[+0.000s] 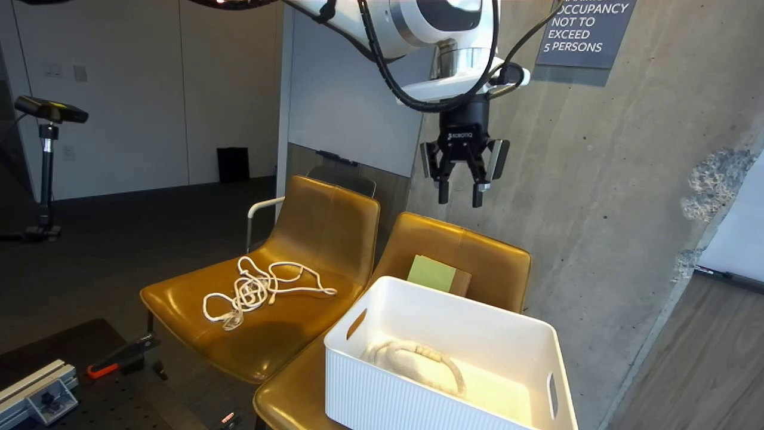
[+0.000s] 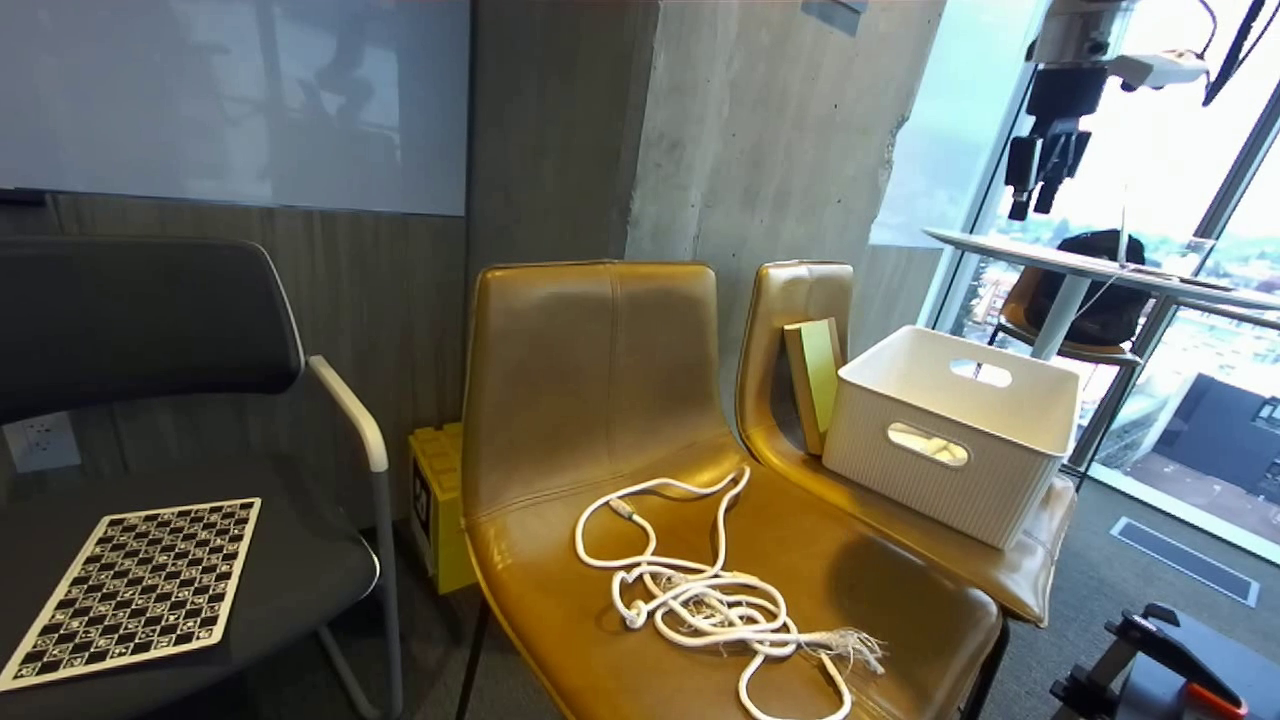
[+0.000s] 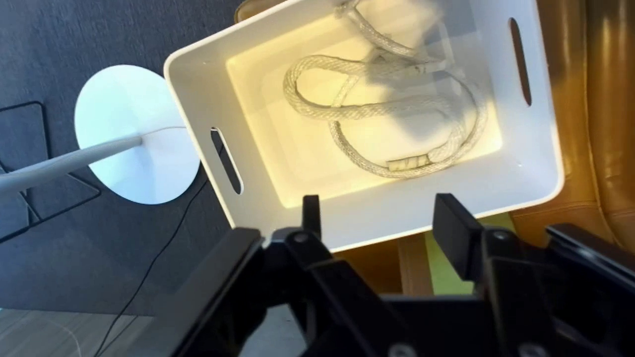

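above one bin (image 1: 376, 385), two fingers (image 3: 454, 238)

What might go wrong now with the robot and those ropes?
The open, empty gripper could catch loops of the coiled rope if it dips into the white bin. The tangled rope on the neighbouring chair might pull into tighter knots, and its frayed end could shed threads.

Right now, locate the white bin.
In both exterior views, the white bin sits on a brown chair, right of the white rope on the neighbouring chair.
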{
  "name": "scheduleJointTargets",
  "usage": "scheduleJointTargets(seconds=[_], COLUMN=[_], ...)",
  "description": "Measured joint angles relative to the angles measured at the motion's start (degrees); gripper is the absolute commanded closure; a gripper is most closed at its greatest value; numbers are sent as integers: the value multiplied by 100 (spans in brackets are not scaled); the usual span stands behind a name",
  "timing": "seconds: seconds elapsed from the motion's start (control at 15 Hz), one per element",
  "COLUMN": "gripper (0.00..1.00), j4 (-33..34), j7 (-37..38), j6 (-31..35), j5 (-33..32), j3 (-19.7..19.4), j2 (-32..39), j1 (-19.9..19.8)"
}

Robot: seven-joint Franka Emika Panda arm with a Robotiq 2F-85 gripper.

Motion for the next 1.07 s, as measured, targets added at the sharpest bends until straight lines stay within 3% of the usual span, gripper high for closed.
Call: scheduleJointTargets(seconds=[0.13,0.67,1.07], gripper=[0,0,0], j4=[-559,-3075,-4378], j7=[-152,-311,-289], j6=[244,1676,2637], j5=[-7,-205,-146], j3=[175,1034,1333], j2=[-212,-1035,-1003], j1=[275,1170,1328])
